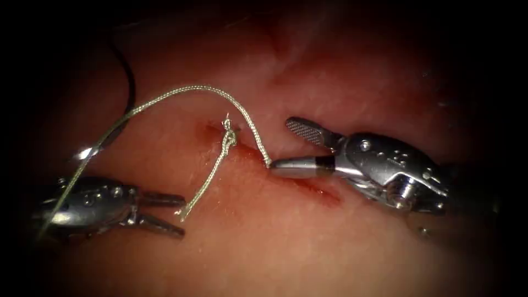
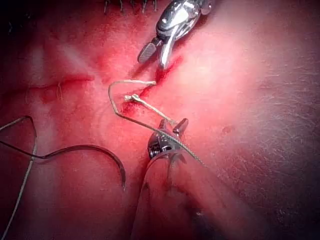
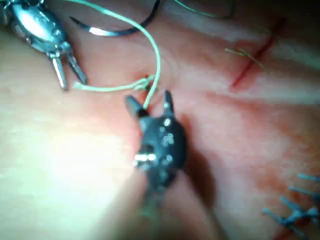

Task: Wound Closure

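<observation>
The cut [image 1: 308, 184] runs slantwise across the tissue [image 1: 264, 247], with a knot [image 1: 228, 137] at its upper left end. A short thread tail [image 1: 206, 179] hangs from the knot, and its end lies between the jaws of my left tool [image 1: 183, 216], which is open and holds nothing. The long thread [image 1: 192, 88] arcs from the left down to the lower jaw tip of my right tool [image 1: 279, 146], which is wide open. The needle [image 2: 90, 147] lies free on the tissue left of the cut. The thread [image 3: 152, 55] does not pass between the right tool's [image 3: 148, 100] jaws.
The long thread [image 2: 187, 150] drapes over the left tool [image 2: 172, 123]. The right tool [image 2: 160, 50] is above the cut. Another short cut with thread ends [image 3: 250, 60] and blue stitches [image 3: 295, 210] lie further off.
</observation>
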Robot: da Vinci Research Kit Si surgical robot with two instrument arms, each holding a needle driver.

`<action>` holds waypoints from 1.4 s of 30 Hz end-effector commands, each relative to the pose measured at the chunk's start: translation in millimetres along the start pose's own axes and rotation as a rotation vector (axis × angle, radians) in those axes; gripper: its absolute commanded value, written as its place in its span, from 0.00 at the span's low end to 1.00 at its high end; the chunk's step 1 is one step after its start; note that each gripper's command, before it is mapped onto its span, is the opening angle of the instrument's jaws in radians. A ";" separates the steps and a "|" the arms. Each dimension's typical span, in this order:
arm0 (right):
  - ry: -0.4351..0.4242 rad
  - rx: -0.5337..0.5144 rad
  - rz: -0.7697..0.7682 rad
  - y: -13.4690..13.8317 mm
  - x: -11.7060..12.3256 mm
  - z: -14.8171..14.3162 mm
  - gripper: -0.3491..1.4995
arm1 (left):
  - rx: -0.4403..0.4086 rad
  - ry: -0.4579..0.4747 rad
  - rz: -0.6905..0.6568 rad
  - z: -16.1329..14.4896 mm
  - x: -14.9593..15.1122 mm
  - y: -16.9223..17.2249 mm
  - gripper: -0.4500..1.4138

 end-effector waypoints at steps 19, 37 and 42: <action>-0.019 0.036 -0.010 -1.2 -0.6 1.9 0.91 | 0.046 -0.029 -0.019 2.3 -0.4 -0.9 0.00; -0.046 0.159 -0.183 -5.6 0.5 6.9 0.83 | 0.148 -0.018 0.123 -2.1 6.2 -3.8 0.00; -0.054 0.047 -0.286 -4.6 1.4 9.0 0.89 | 0.144 -0.020 0.136 -3.1 6.4 -3.9 0.00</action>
